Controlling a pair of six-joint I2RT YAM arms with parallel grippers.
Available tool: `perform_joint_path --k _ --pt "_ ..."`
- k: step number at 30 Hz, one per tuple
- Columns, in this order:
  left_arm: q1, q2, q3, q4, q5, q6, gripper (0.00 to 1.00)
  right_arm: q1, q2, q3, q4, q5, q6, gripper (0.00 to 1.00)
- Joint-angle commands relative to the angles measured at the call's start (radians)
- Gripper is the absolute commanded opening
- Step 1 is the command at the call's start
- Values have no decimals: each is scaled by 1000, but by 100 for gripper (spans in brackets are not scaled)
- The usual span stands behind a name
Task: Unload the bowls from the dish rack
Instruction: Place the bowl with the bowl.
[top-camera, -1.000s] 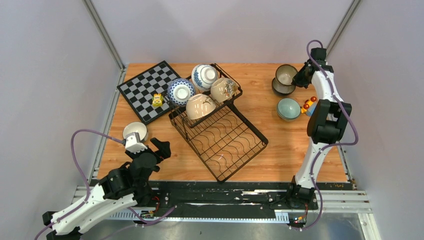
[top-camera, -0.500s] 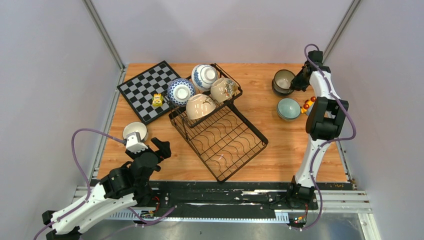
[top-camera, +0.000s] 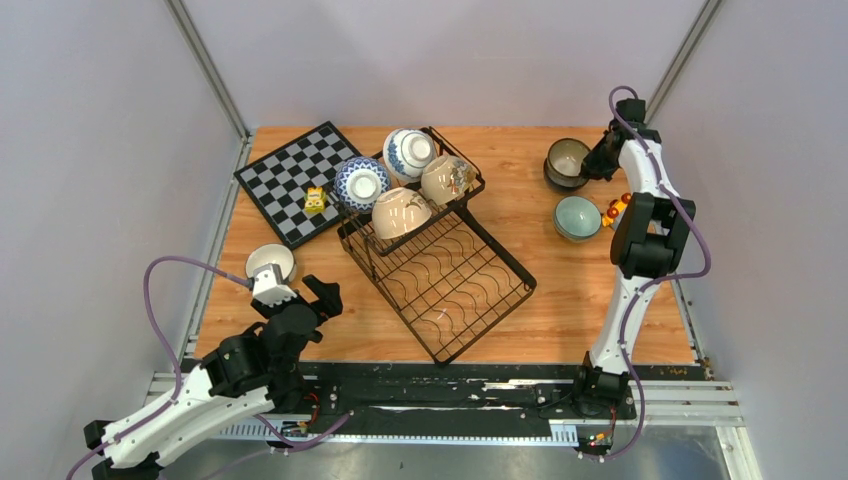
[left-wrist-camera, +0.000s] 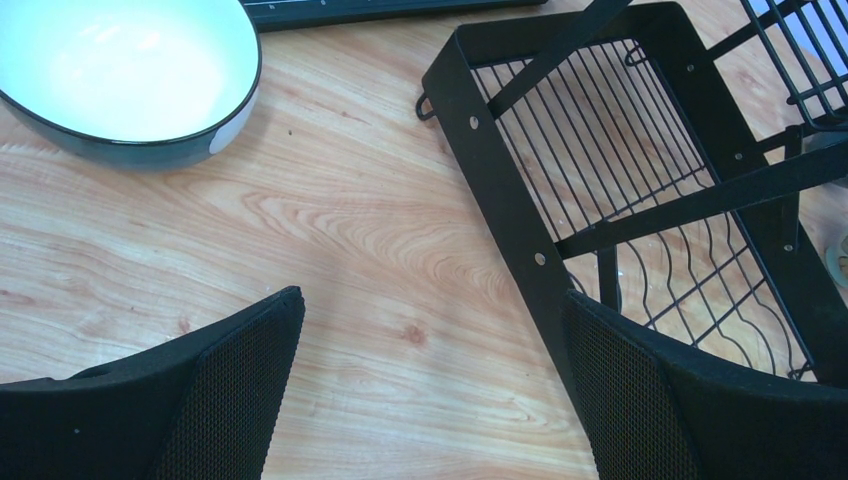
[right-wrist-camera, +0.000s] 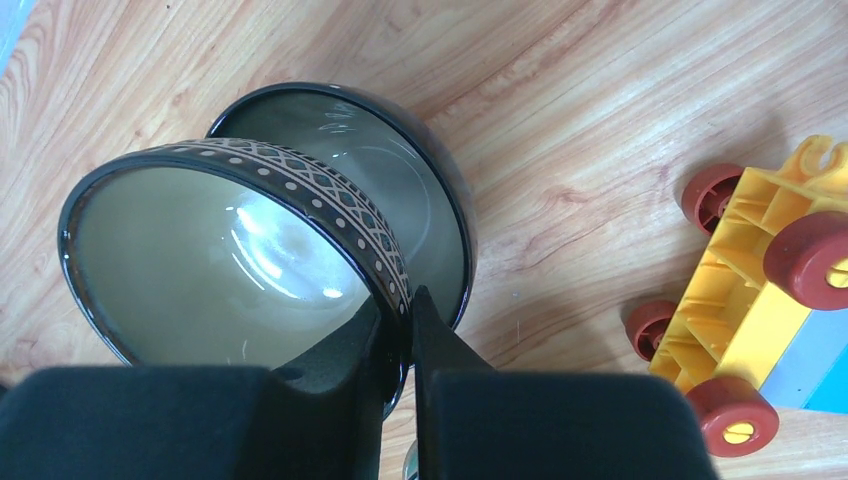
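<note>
The black wire dish rack (top-camera: 440, 290) stands mid-table; its raised basket holds two blue-and-white bowls (top-camera: 361, 183) and two beige bowls (top-camera: 401, 212). My right gripper (top-camera: 592, 163) (right-wrist-camera: 400, 305) is shut on the rim of a dark-glazed bowl (right-wrist-camera: 230, 270), one finger inside and one outside. That bowl leans tilted inside a second dark bowl (right-wrist-camera: 430, 200) on the table at the far right. A pale teal bowl (top-camera: 577, 216) sits just nearer. My left gripper (top-camera: 297, 292) (left-wrist-camera: 432, 300) hangs open over bare wood beside the rack's corner (left-wrist-camera: 500, 200), near a white bowl (left-wrist-camera: 120, 70).
A chessboard (top-camera: 290, 180) with a small yellow piece (top-camera: 315, 199) lies at the far left. A yellow toy with red wheels (right-wrist-camera: 770, 300) sits right of the dark bowls. The rack's lower tray (top-camera: 455, 285) holds no bowls.
My right gripper has brought the dark-glazed bowl down into the other dark bowl. The left arm has stayed put.
</note>
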Motion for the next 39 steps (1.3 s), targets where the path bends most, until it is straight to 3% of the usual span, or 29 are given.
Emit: perform_joint_path --k 1,12,25,32,39 --pt "-4 5 -9 -2 -32 -15 100 -9 12 44 -9 -13 3 13" --pt "-5 5 -11 -1 -33 -18 100 -9 26 46 -11 -25 -2 13" --pt "-5 4 -11 0 -30 -18 100 -8 22 47 -21 -32 -3 23" --pt "-5 3 -11 3 -29 -20 100 -10 -16 36 -25 -29 -10 35" --pt "-5 -10 -10 -2 -20 -18 100 -16 -60 9 -29 -13 -25 39"
